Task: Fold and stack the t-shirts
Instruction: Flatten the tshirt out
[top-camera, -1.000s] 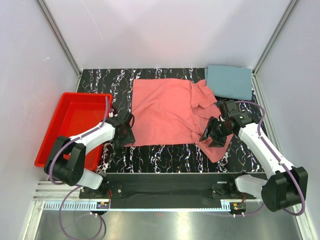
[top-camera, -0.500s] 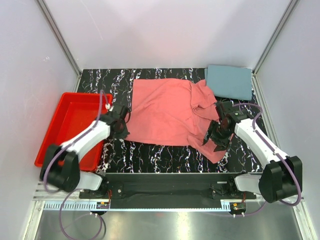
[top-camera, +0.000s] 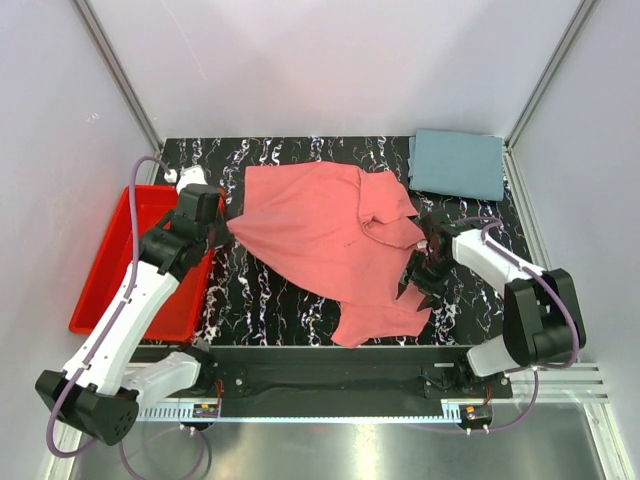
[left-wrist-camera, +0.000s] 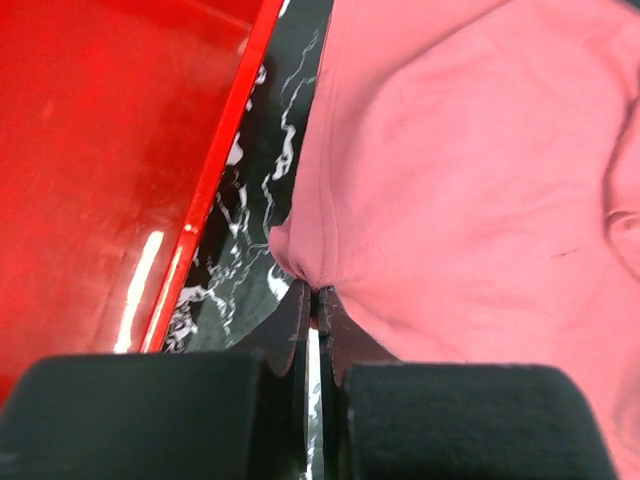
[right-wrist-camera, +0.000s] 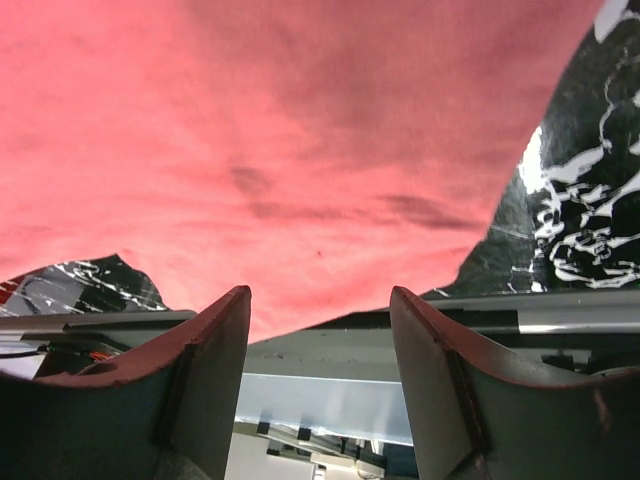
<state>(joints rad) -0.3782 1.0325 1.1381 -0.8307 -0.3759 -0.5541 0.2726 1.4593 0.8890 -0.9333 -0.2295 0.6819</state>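
The grey-blue t-shirt (top-camera: 458, 165) is folded. The pink t-shirt (top-camera: 320, 235) isn't yet: my left pincer (left-wrist-camera: 315, 300) pinches its edge, and my right pincer (right-wrist-camera: 320, 295) gapes wide.

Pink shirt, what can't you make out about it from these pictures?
- Neck label: seen in no view; folds of the salmon-pink shirt may cover it.
- Its near right edge: top view, covered by the right arm, so contact with the right jaws is unclear.
- Pinched hem: left wrist view, the shut left jaws hide how much cloth they hold.

Red plastic tray (top-camera: 115, 250) left of black marbled tabletop (top-camera: 270, 310)
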